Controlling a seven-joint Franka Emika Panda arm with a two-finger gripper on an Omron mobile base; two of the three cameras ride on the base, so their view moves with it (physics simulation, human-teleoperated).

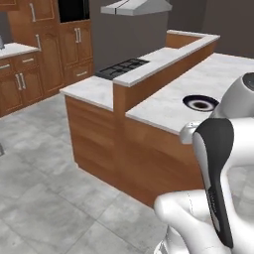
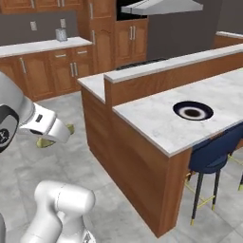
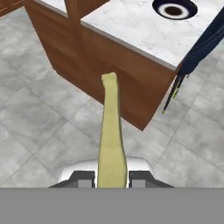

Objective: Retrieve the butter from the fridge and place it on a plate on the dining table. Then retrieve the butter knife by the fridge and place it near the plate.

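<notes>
A black cooktop sat on the lower white counter (wooden-sided), under a grey hood; a blue stool stood at the slab's edge.

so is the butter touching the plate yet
Apart. In the hand view the butter sits clamped in the claw out over the floor, while the plate lies far off on the dining table.

You see the butter as a plain yellowish-tan stick, with no markings. At about one o'clock from it, the plate is dark navy with a white ring around a dark centre. The tabletop is white marble veined grey, its sides warm brown wood. The stool is deep blue; the floor is grey tile.
</notes>
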